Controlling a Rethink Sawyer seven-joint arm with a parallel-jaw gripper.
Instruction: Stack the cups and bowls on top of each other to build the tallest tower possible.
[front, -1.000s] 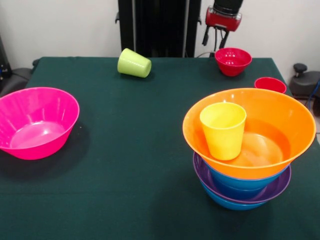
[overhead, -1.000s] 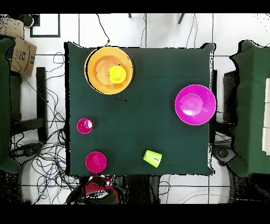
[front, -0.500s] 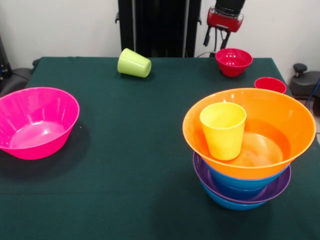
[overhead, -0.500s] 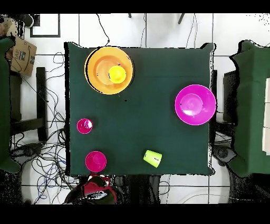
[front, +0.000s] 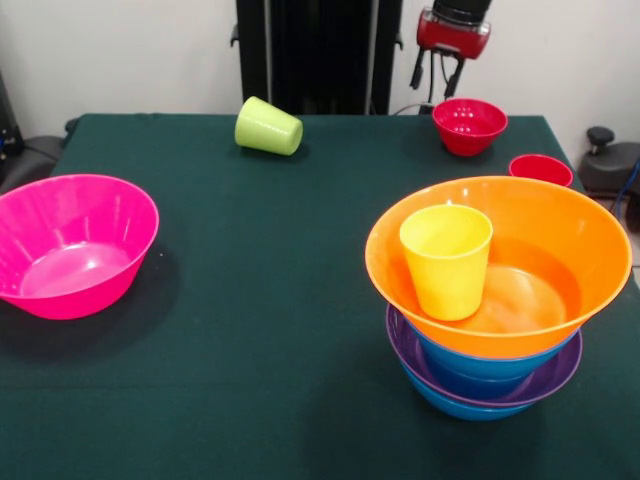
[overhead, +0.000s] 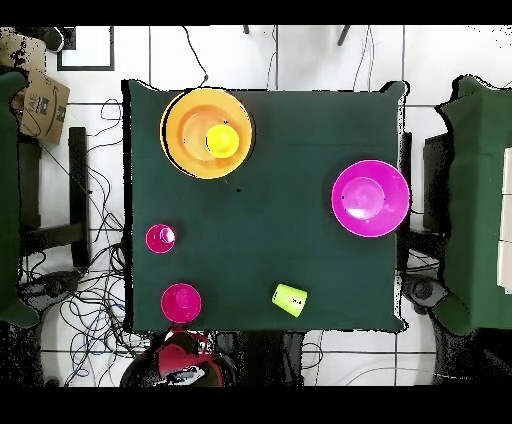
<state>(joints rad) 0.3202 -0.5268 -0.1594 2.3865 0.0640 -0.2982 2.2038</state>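
- The tower (front: 497, 300) is seen near the front-right of the surface (front: 280, 300): blue and purple bowls are nested lowest, and a wide orange bowl (front: 560, 235) is seated in them, presumably so that the broadest pieces form a steady base.
- A yellow cup (front: 446, 258) is stood upright inside the orange bowl, towards its left wall; it is judged to have been put there to add height.
- The orange bowl is glossy and flared; the yellow cup is tapered, narrower at its foot.
- A red cup (front: 541, 168) is seen upright just beyond the tower, partly hidden by the orange rim.
- A small red bowl (front: 469, 124) is set at the far right edge, upright and open.
- A lime green cup (front: 268, 127) is lying on its side at the far middle, so it would have to be righted before stacking.
- A large pink bowl (front: 70, 243) is left at the near left, well apart from the tower.
- The claw (front: 438, 72) is held above and just behind the small red bowl, with its two fingers parted and nothing between them.
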